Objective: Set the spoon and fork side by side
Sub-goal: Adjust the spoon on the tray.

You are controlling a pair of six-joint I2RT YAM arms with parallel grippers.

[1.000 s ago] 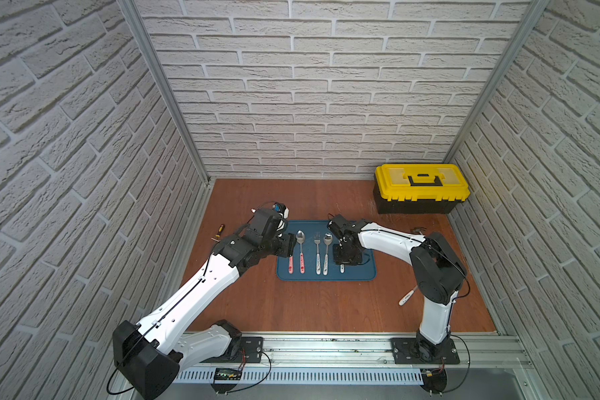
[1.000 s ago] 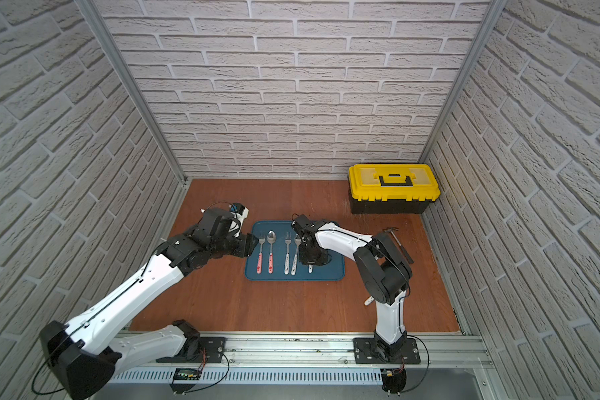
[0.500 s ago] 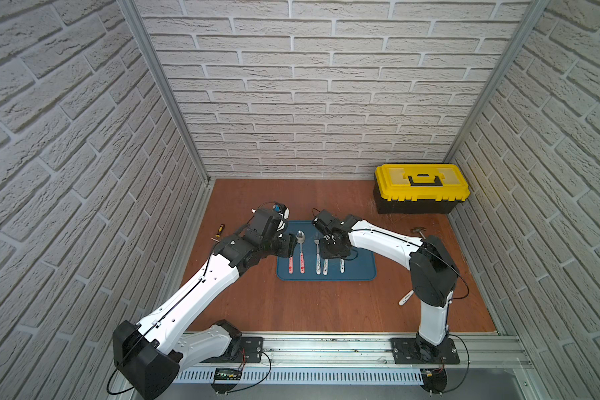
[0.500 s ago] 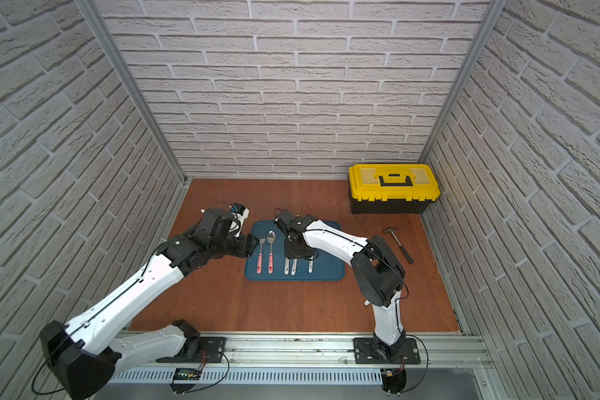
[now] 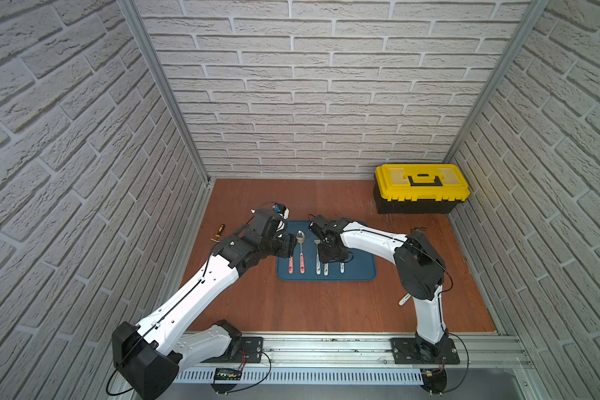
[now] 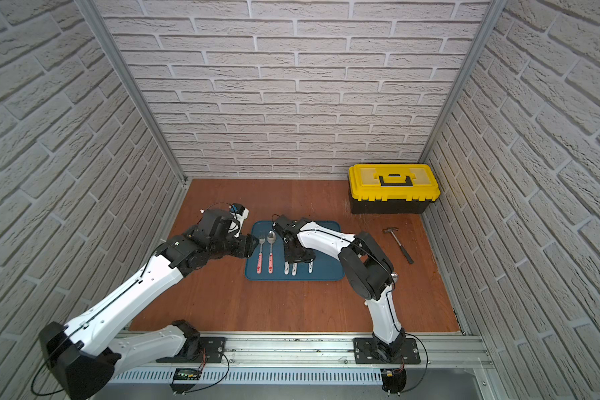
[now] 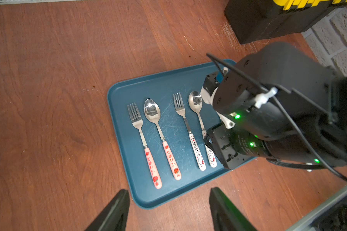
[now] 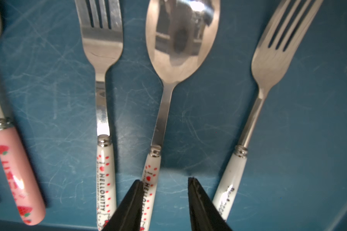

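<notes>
Now my right gripper hangs parted and empty, one jaw over the white spoon lying on the tray beside its fork, so sliding sideways could skew the pair.

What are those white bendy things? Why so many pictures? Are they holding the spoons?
They are two robot arms, the left arm and the right arm, each ending in jaws for grabbing. Two pictures look down from above; two come from small cameras on the arms' wrists. A blue tray holds a pink fork and pink spoon, a white-handled fork, a white-handled spoon and one more fork. A yellow toolbox, a hammer and a screwdriver lie nearby. Both pairs of jaws are open, holding nothing; the right ones are beside the white-handled spoon's handle.
</notes>
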